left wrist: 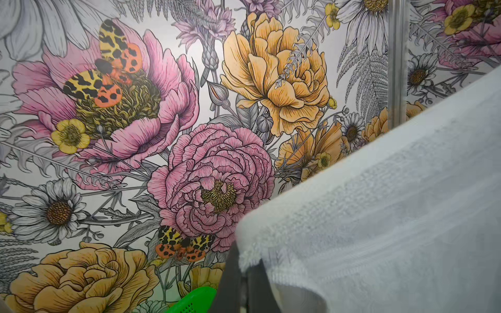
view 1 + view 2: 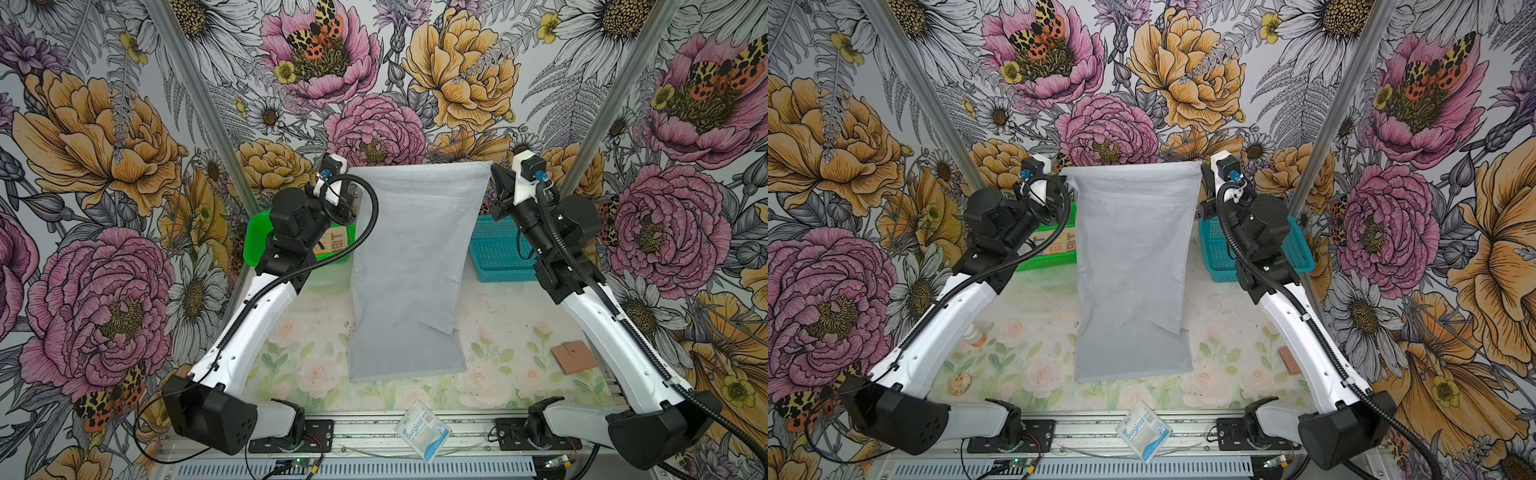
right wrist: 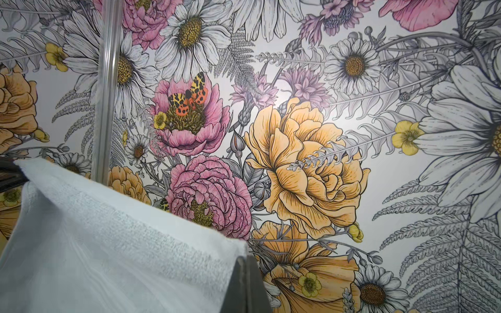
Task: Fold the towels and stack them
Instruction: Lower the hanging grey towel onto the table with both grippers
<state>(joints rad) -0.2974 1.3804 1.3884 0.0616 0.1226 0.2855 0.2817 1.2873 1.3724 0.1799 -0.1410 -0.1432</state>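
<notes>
A plain light grey towel (image 2: 411, 257) (image 2: 1133, 257) hangs spread between my two raised grippers in both top views. Its lower part lies flat on the floral table. My left gripper (image 2: 348, 176) (image 1: 244, 260) is shut on the towel's upper left corner (image 1: 252, 244). The upper right corner (image 3: 233, 244) is pinched in my shut right gripper (image 2: 493, 170) (image 3: 245, 257). A second towel with "RABBIT" lettering (image 2: 332, 243) (image 2: 1059, 243) lies in the green basket (image 2: 257, 237), mostly hidden behind the left arm.
A blue basket (image 2: 494, 253) stands at the back right behind the right arm. A white-blue "Surgical" packet (image 2: 422, 432) lies on the front rail. A brown square patch (image 2: 573, 355) lies at the right. An orange-capped bottle (image 2: 974, 336) lies beside the left arm.
</notes>
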